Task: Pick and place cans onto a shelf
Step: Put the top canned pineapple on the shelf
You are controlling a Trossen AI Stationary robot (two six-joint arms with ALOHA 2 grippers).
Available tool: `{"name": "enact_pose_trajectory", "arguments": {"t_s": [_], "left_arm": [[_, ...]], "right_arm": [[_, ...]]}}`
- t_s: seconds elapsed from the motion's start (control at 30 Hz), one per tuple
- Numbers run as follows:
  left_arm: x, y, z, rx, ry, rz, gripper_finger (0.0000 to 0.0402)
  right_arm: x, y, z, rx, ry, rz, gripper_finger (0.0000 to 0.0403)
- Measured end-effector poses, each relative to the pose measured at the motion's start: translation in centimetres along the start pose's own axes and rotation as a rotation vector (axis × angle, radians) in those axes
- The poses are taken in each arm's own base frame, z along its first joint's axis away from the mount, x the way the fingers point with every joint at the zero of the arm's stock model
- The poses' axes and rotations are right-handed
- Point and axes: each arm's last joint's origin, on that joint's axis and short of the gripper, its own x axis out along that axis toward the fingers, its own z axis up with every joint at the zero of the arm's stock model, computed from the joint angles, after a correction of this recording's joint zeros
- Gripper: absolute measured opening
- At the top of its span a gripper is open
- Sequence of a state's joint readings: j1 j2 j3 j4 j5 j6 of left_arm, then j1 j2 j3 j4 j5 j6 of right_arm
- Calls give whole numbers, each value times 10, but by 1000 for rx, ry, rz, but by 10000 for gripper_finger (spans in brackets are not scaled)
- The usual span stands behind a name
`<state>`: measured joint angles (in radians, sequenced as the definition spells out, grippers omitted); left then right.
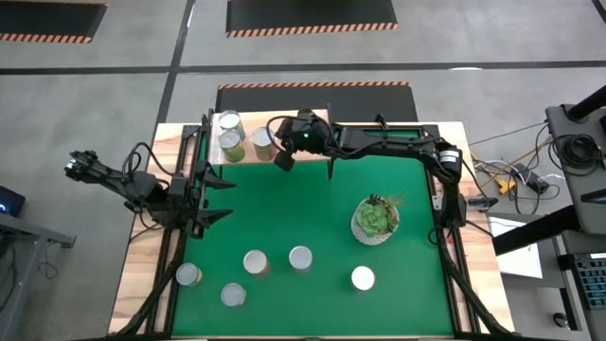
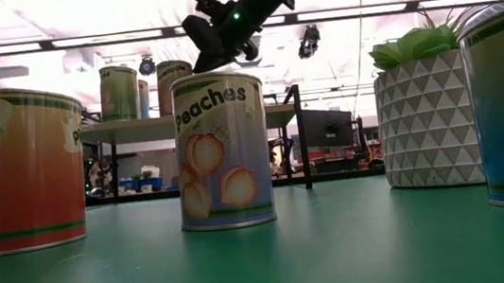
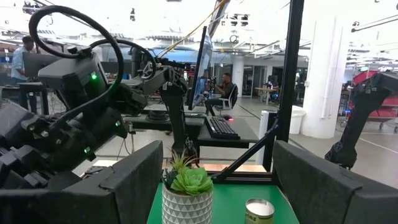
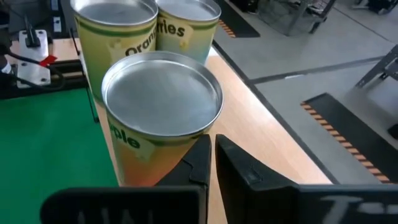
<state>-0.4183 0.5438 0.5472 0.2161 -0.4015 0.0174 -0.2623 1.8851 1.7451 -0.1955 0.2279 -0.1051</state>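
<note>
The right gripper point(image 1: 282, 157) hangs over the back left part of the table, just off the front edge of the shelf point(image 1: 275, 121), and its two dark fingers point(image 4: 205, 163) are pressed together with nothing between them. Right beyond the fingertips stands an orange-labelled can point(image 4: 160, 115) on the light wood, close enough to be nearly touching them, though I can't be sure of contact. Behind that can, farther from the gripper, two more cans stand side by side on the shelf: a green-and-yellow one point(image 4: 115, 25) and one whose label reads like "Oranges" point(image 4: 188, 22). From above, these are the three silvery tops point(image 1: 230, 144) clustered at the shelf's left end.

Out from the gripper toward the front of the green mat point(image 1: 312, 208), five cans are still down on the table: two near the middle point(image 1: 255, 262) point(image 1: 300, 258), one off to the right point(image 1: 363, 278), and two toward the front left corner point(image 1: 233, 295) point(image 1: 188, 275). At table level the middle one reads "Peaches" point(image 2: 222, 150), with an orange-labelled can point(image 2: 22, 168) to one side of it.

The white pot with the green succulent point(image 1: 375, 220) stands on the mat, well away from the right gripper.

The left gripper point(image 1: 216, 199) waits at the mat's left edge, its fingers point(image 3: 134, 180) spread wide and holding nothing.
</note>
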Motion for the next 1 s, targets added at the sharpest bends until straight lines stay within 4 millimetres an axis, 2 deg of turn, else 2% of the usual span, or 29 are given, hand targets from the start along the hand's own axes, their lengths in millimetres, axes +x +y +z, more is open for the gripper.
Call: {"name": "enact_pose_trajectory", "arguments": {"t_s": [0.33,0.57,0.73,0.83,1.0], "left_arm": [[0,0,0,0,0,0,286],[0,0,0,0,0,0,286],[0,0,0,0,1,0,286],[0,0,-1,2,5,0,286],[0,1,-3,1,28,30,286]], "right_arm": [[0,1,0,-5,-2,22,13],[12,6,-7,-12,-5,47,13],[12,6,-7,-11,-7,45,13],[8,5,-5,-13,4,43,13],[-13,9,2,-20,40,42,13]]}}
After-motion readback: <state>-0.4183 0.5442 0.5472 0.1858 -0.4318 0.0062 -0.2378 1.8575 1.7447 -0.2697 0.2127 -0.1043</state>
